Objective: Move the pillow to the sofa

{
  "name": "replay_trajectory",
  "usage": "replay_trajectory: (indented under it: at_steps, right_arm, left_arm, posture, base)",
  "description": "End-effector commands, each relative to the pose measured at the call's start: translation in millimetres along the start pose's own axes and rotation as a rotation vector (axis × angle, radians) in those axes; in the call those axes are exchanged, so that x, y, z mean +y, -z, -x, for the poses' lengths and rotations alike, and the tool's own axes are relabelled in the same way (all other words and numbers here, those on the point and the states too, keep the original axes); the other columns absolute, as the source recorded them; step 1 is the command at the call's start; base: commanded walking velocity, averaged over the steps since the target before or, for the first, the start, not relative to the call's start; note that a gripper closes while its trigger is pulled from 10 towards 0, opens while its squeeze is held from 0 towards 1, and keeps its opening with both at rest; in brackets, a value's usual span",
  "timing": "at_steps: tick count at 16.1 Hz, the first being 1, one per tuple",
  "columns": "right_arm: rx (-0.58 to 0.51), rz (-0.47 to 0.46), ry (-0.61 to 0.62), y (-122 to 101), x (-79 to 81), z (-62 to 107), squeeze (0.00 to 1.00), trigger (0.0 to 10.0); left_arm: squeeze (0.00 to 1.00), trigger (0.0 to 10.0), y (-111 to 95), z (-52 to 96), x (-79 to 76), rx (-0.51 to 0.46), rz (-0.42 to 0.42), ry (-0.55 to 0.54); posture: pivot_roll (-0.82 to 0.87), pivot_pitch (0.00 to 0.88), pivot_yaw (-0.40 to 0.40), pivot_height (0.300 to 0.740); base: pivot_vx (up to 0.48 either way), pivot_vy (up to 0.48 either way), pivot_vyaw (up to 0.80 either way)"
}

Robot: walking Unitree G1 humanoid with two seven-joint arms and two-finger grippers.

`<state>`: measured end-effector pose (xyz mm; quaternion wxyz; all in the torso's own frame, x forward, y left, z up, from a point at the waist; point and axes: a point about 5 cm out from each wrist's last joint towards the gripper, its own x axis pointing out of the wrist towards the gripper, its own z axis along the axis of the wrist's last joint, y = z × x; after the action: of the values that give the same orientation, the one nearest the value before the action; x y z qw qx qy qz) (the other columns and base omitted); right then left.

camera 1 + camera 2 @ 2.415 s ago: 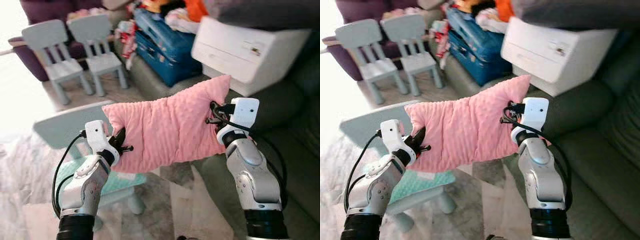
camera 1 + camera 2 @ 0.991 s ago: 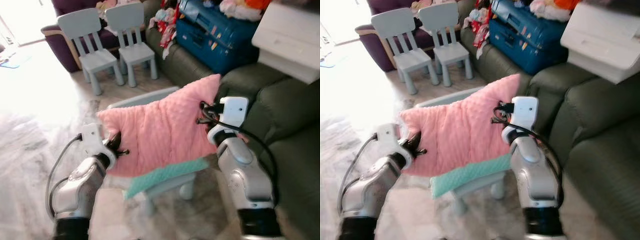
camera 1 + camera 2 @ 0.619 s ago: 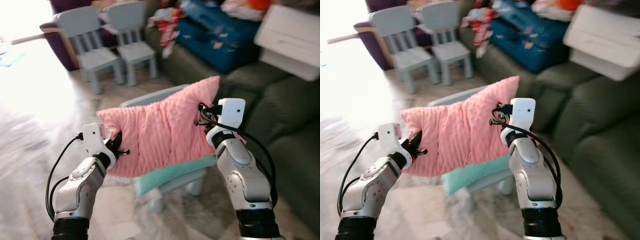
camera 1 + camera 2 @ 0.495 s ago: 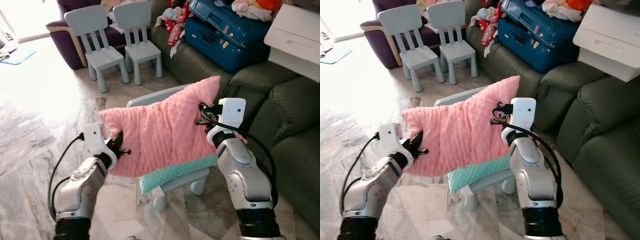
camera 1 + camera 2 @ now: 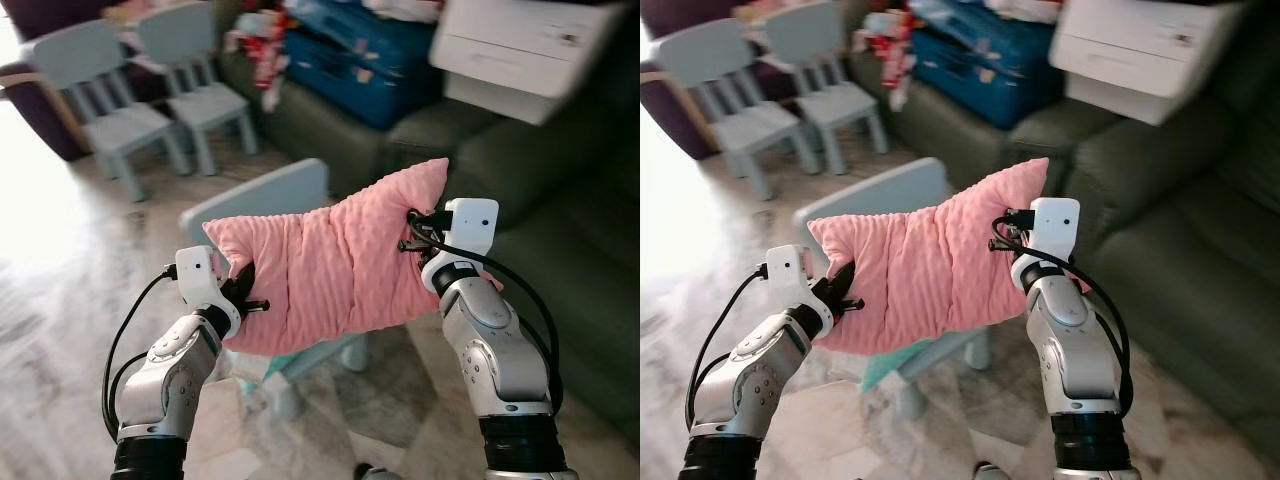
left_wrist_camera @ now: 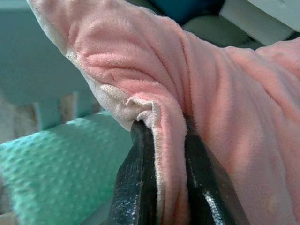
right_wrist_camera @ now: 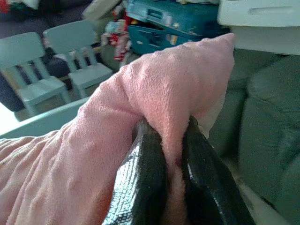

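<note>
A: The pink ribbed plush pillow (image 5: 335, 270) hangs in the air between our two arms in the left eye view, stretched out above a pale blue child's chair (image 5: 262, 200) with a mint green dotted cushion (image 5: 876, 370), short of the dark green sofa (image 5: 560, 230).

B: We see the left gripper (image 5: 243, 296) at the middle of its left edge and the right gripper (image 5: 413, 232) at its upper right edge.

A: In the left wrist view, our jaws are clamped on a fold of the pillow's edge, the mint cushion below.

B: In the right wrist view, the jaws pinch a bunched pink fold; two more pale blue chairs (image 7: 51, 61) and a blue suitcase (image 7: 173, 21) stand behind.
</note>
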<state>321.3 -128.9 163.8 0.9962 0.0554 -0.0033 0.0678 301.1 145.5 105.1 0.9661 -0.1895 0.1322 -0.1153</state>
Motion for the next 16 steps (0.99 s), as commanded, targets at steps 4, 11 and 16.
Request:
replay_trajectory:
  at_steps: [4, 11, 16]
  right_arm:
    - [-0.015, -0.004, -0.023, -4.2, 7.2, -1.9, 0.0, 10.0]
    - [-0.013, -0.001, -0.023, -4.0, 7.2, -1.7, 0.0, 10.0]
    - [-0.011, 0.002, -0.026, -4.2, 7.5, -1.8, 0.0, 10.0]
  left_arm:
    - [0.0, 10.0, -7.4, 0.6, -4.3, -0.028, -0.019, 0.023]
    - [0.0, 10.0, -5.2, 1.0, -7.9, -0.028, 0.001, 0.048]
    - [0.0, 10.0, -4.6, 2.1, -11.0, -0.03, 0.011, 0.071]
  posture:
    - [-0.12, 0.1, 0.04, 0.74]
    - [-0.12, 0.105, 0.036, 0.74]
    - [-0.12, 0.105, 0.035, 0.74]
  base:
    - [0.0, 0.0, -0.79]
    - [0.0, 0.0, -0.79]
    - [0.0, 0.0, -0.79]
